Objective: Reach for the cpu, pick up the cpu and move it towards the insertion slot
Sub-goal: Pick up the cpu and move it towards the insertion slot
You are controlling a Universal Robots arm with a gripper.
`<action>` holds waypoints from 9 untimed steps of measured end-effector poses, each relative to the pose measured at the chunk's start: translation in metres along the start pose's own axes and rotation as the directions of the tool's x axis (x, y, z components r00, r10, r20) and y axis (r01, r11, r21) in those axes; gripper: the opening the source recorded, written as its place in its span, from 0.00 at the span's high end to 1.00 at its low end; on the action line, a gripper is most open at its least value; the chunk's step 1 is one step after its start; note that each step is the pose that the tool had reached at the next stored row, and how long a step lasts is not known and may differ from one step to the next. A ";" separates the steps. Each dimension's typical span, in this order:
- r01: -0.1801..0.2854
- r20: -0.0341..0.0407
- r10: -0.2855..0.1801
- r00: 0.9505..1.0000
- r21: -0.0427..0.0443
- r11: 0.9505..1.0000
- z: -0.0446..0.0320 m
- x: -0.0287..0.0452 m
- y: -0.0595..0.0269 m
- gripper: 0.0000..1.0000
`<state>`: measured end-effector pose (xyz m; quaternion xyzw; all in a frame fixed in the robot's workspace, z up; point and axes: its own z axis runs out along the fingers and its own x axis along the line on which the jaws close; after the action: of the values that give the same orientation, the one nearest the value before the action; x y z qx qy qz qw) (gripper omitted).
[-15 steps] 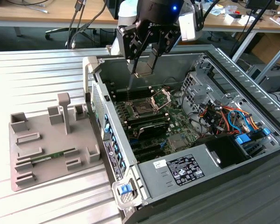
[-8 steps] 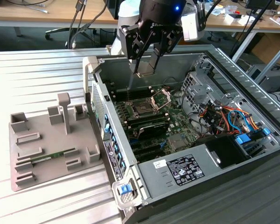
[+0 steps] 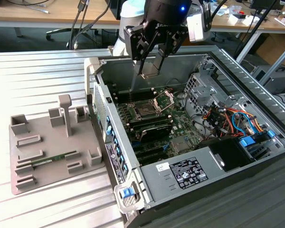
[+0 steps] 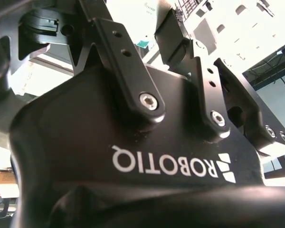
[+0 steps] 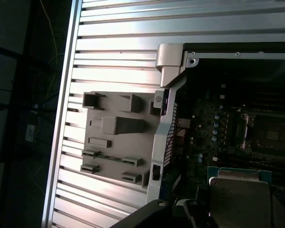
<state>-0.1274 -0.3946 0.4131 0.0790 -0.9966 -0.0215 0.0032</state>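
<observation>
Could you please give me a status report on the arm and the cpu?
Gripper jaws shut on the cpu, above the open case. Insertion slot lower down, not yet reached, frame hinged open. Nothing seen between them.

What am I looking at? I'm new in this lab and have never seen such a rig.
The machine is one robot arm ending in a black gripper. The exterior view comes from a camera off the arm. Both wrist views come from cameras riding on it, and the second wrist view looks closely at the gripper's own body. On the ribbed silver metal table stand an open grey computer case and a grey plastic holder tray with a thin green memory stick. The gripper hangs above the case, shut on the cpu, a small flat square chip with a silvery top. Inside the case is the insertion slot, a square dark socket with its silver frame swung open; the chip is not in it yet.
</observation>
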 end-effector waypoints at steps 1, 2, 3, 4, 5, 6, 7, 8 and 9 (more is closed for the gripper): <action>0.000 0.000 0.000 1.000 0.000 1.000 0.0000 -0.0006 -0.0001 0.45; 0.000 0.000 0.000 1.000 0.000 1.000 0.0000 -0.0011 -0.0002 0.45; 0.000 0.000 0.000 1.000 0.000 1.000 0.0000 -0.0017 -0.0003 0.45; 0.000 0.000 0.000 1.000 0.000 1.000 0.0000 -0.0021 -0.0004 0.45; 0.000 0.000 0.000 1.000 0.000 1.000 0.0000 -0.0026 -0.0004 0.45; 0.000 0.000 0.000 1.000 0.000 1.000 0.0000 -0.0031 -0.0005 0.45; 0.000 0.000 0.000 1.000 0.000 1.000 -0.0001 -0.0035 -0.0006 0.45; 0.000 0.000 0.000 1.000 0.000 1.000 0.0000 -0.0039 -0.0006 0.45; 0.000 0.000 0.000 1.000 0.000 1.000 0.0000 -0.0045 -0.0007 0.45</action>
<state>-0.1229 -0.3947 0.4131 0.0790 -0.9966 -0.0215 0.0032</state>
